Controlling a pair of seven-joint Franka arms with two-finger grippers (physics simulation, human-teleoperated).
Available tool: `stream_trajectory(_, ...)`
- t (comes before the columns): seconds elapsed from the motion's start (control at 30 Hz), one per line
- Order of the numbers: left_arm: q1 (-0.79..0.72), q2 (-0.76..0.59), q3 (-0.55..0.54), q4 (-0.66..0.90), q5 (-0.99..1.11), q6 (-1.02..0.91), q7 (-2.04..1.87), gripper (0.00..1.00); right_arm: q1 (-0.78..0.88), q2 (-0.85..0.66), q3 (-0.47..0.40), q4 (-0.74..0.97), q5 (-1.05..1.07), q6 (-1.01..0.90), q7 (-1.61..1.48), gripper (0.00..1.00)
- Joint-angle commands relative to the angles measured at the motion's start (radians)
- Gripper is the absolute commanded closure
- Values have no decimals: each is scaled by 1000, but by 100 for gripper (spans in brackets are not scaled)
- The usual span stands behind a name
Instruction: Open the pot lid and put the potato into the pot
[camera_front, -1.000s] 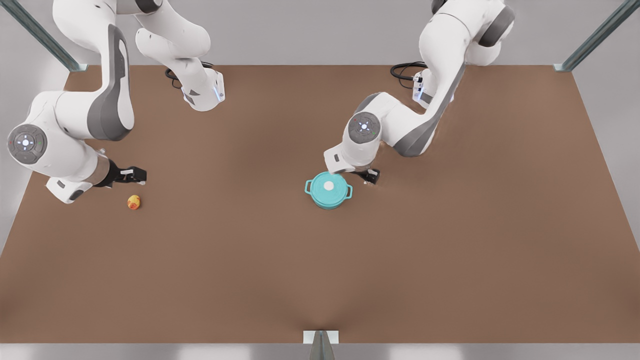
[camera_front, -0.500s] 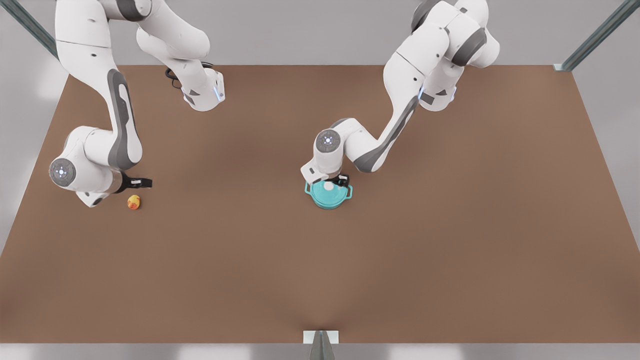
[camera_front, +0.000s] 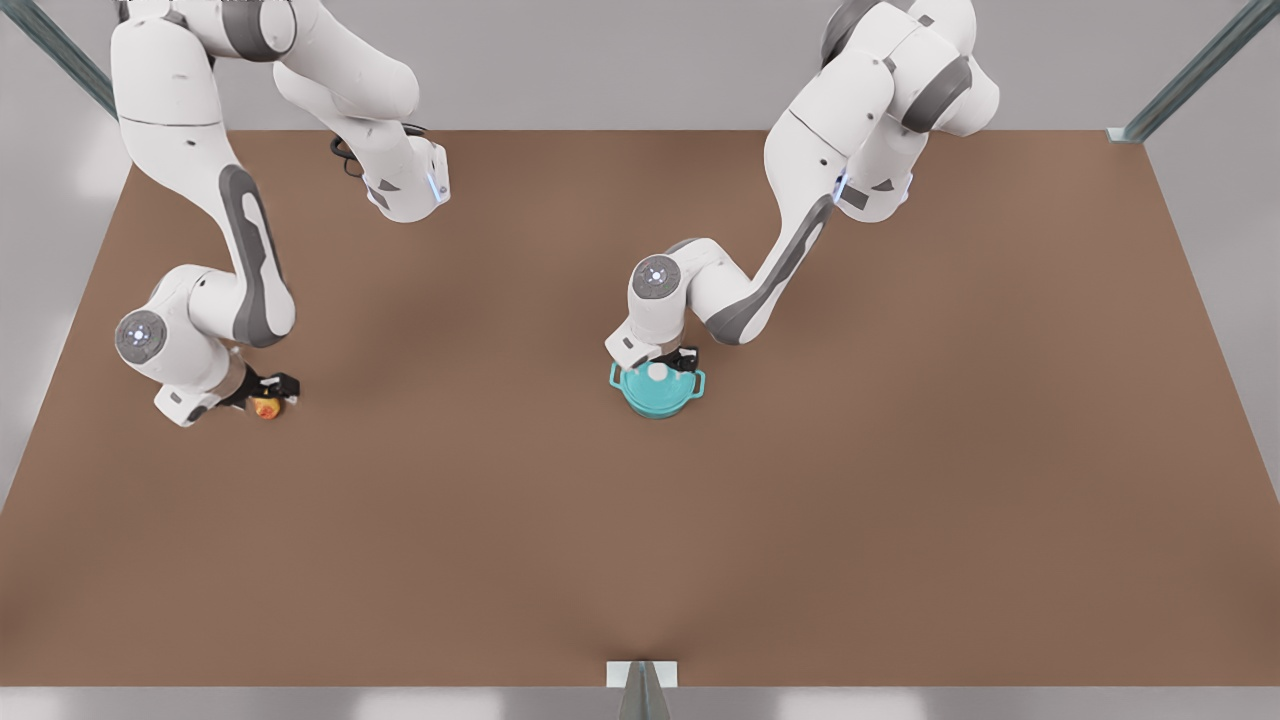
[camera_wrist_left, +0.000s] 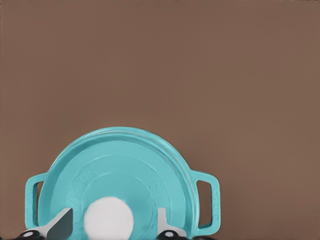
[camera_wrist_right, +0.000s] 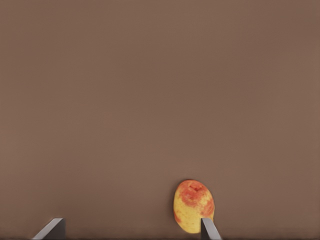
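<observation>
The teal pot (camera_front: 657, 400) stands mid-table with its lid (camera_front: 650, 386) on. My left gripper (camera_front: 668, 364) hangs over it on the arm at the front view's right. In the left wrist view the lid (camera_wrist_left: 120, 170) shows its white knob (camera_wrist_left: 108, 218) between my left gripper's (camera_wrist_left: 112, 223) open fingers, a small gap on each side. The potato (camera_front: 266, 407) lies on the table at the front view's left, under my right gripper (camera_front: 268, 390). In the right wrist view my right gripper (camera_wrist_right: 130, 229) is open, with the potato (camera_wrist_right: 193, 206) close to one fingertip (camera_wrist_right: 207, 227).
The brown table (camera_front: 900, 450) stretches wide toward the front view's right and near edge. Both arm bases and their cables (camera_front: 345, 150) sit at the far edge. A metal post (camera_front: 641, 690) stands at the middle of the near edge.
My right gripper has come down from beside the potato to right over it. My left gripper has swung over the pot and dropped to the lid's knob.
</observation>
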Motion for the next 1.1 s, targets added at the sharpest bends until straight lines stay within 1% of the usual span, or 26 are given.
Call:
stream_trajectory(0.0, 0, -1, 0, 1, 3, -1, -148, 24, -14, 15, 0, -2, 3, 19, -287, 0)
stream_trajectory(0.03, 0, -3, 0, 1, 3, -1, -148, 31, -17, 29, -2, -2, 4, 22, -303, 0)
stream_trajectory(0.07, 0, -3, 1, 1, 3, -2, -148, 41, -17, 48, -3, 1, 3, 34, -307, 0)
stream_trajectory(0.1, 0, -3, 1, 2, 3, -2, -146, 47, -26, 60, -5, 4, 3, 34, -326, 0)
stream_trajectory(0.13, 2, -4, 1, 4, 3, -2, -146, 56, -34, 74, -5, 11, 3, 37, -375, 0)
stream_trajectory(0.2, 2, -4, 1, 5, 3, -4, -145, 60, -52, 89, -5, 11, 1, 39, -410, 0)
stream_trajectory(0.27, 2, -4, 1, 7, 3, -4, -145, 63, -74, 103, -5, 11, -2, 45, -433, 0)
stream_trajectory(0.37, 8, -6, 3, 44, 6, -56, -134, 64, -89, 114, -6, 19, -37, 62, -471, 0)
stream_trajectory(0.4, 18, -3, 1, 106, 17, -114, -134, 64, -89, 120, -6, 19, -37, 66, -475, 0)
stream_trajectory(0.43, 25, 22, 3, 189, 17, -171, -132, 64, -89, 131, -6, 28, -37, 66, -475, 0)
stream_trajectory(0.57, 118, 204, 43, 435, 26, -173, -74, 64, -95, 173, -8, 60, -36, 66, -502, 0)
stream_trajectory(0.6, 173, 287, 52, 507, 28, -154, -14, 64, -97, 183, -8, 60, -36, 68, -502, 0)
stream_trajectory(0.7, 252, 368, 60, 541, 25, -45, 39, 64, -94, 203, -8, 62, -34, 105, -502, 0)
stream_trajectory(0.77, 270, 399, 58, 573, 25, -38, 62, 64, -89, 204, -8, 64, -33, 105, -498, 0)
stream_trajectory(0.8, 273, 395, 60, 573, 25, -45, 70, 0, -89, 204, -8, 64, -33, 106, -498, 0)
stream_trajectory(0.9, 270, 359, 49, 568, 29, -183, 171, 0, -85, 206, -8, 64, -31, 106, -490, 1)
stream_trajectory(0.93, 267, 309, 44, 556, 26, -300, 262, 0, -85, 210, -6, 65, -30, 106, -490, 2)
stream_trajectory(0.97, 302, 197, 29, 559, -73, -554, 476, 0, -86, 221, -8, 65, -28, 109, -490, 2)
stream_trajectory(1.0, 463, 54, 24, 559, -248, -742, 708, 0, -85, 224, -8, 64, -28, 109, -490, 3)
stream_trajectory(1.03, 570, -61, 28, 520, -264, -821, 736, 0, -85, 229, -8, 64, -28, 109, -490, 4)
stream_trajectory(1.07, 647, -317, 31, 167, -267, -548, 737, 0, -86, 229, -8, 62, -28, 111, -490, 4)
